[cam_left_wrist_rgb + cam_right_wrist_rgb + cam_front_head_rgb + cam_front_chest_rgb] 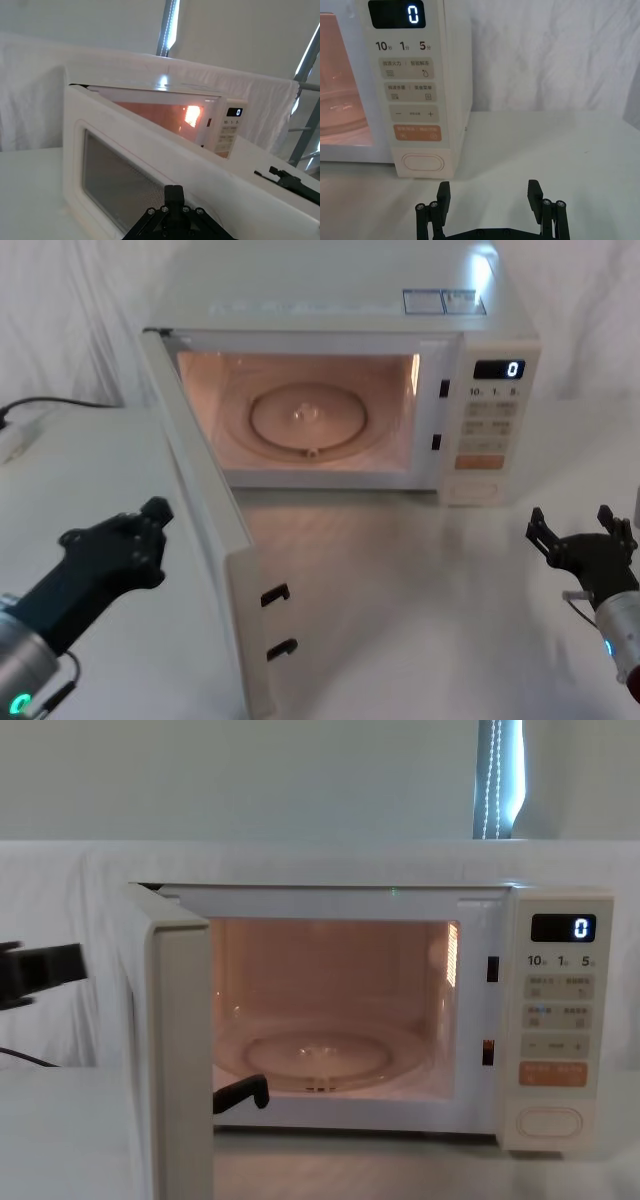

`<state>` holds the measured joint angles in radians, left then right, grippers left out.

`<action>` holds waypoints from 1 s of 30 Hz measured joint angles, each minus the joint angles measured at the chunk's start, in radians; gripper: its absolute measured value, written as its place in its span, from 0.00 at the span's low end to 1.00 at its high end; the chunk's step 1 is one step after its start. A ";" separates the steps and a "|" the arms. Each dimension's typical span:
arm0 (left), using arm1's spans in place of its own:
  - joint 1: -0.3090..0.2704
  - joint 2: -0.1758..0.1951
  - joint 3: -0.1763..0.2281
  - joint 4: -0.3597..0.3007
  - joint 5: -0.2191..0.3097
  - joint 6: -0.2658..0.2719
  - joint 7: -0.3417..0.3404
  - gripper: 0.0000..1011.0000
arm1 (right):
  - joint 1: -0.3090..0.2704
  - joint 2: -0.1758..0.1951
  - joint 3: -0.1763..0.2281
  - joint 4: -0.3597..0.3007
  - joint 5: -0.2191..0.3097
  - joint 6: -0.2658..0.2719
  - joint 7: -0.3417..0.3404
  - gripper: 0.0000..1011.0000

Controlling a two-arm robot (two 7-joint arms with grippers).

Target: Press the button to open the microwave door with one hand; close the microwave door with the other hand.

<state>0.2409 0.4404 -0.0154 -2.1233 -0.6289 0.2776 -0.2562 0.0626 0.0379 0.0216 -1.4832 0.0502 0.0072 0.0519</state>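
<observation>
The microwave door (205, 510) stands wide open, swung out toward me on its left hinge, and the cavity is lit. From the left wrist view I look at the door's (125, 170) outer face and dark window. My left gripper (152, 525) hovers just left of that outer face, fingers shut on nothing and apart from the panel. The oval door button (423, 163) sits at the bottom of the control panel (488, 425). My right gripper (575, 530) is open, low over the table, in front of and to the right of the button, its fingertips (443, 190) well short of it.
Inside the cavity lies a glass turntable (308, 415). Two black latch hooks (275, 593) stick out of the door's free edge. A dark cable and a white plug block (20, 430) lie at the back left. White cloth hangs behind the table.
</observation>
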 joint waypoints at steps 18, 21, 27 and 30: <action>-0.195 -0.008 0.147 0.117 0.019 0.019 0.067 0.00 | 0.000 0.000 0.000 0.000 0.000 0.000 0.000 0.99; -0.231 -0.011 0.172 0.141 0.019 0.022 0.075 0.00 | 0.000 0.000 0.000 0.000 0.000 0.000 0.000 0.99; -0.299 -0.026 0.220 0.194 0.026 0.026 0.096 0.00 | 0.000 0.000 0.000 0.000 0.000 0.000 0.000 0.99; -0.332 -0.037 0.242 0.224 0.036 0.026 0.108 0.00 | 0.000 0.000 0.000 0.000 0.000 0.000 0.000 0.99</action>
<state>-0.0915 0.4037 0.2263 -1.8996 -0.5932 0.3039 -0.1485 0.0625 0.0379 0.0217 -1.4832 0.0502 0.0071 0.0520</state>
